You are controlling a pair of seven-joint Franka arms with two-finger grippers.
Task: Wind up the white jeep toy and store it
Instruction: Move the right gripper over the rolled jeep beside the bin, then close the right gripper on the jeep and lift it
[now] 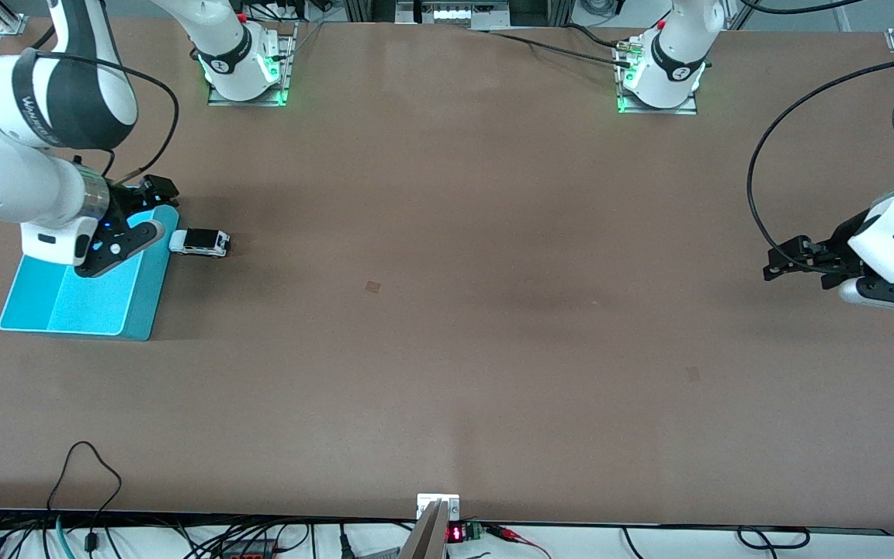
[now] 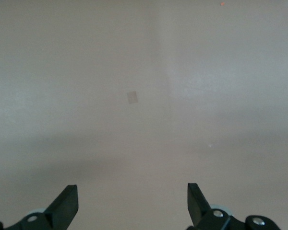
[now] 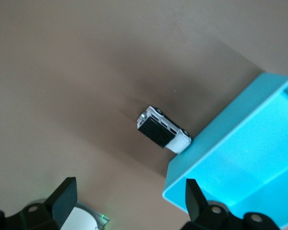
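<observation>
The white jeep toy [image 1: 199, 242] [image 3: 163, 129], black-roofed, lies on the brown table with one end against the wall of the cyan bin [image 1: 74, 299] [image 3: 249, 158], at the right arm's end of the table. My right gripper [image 1: 164, 210] [image 3: 129, 184] hangs open over the bin's corner closest to the jeep, with nothing between its fingers. My left gripper [image 1: 777, 260] [image 2: 132, 189] waits open and empty over bare table at the left arm's end.
Two small tape patches [image 1: 372, 286] [image 1: 693, 374] mark the table; one patch [image 2: 132, 97] shows in the left wrist view. The arm bases [image 1: 245, 74] [image 1: 660, 78] stand along the table's edge farthest from the front camera. Cables [image 1: 90, 497] run along the nearest edge.
</observation>
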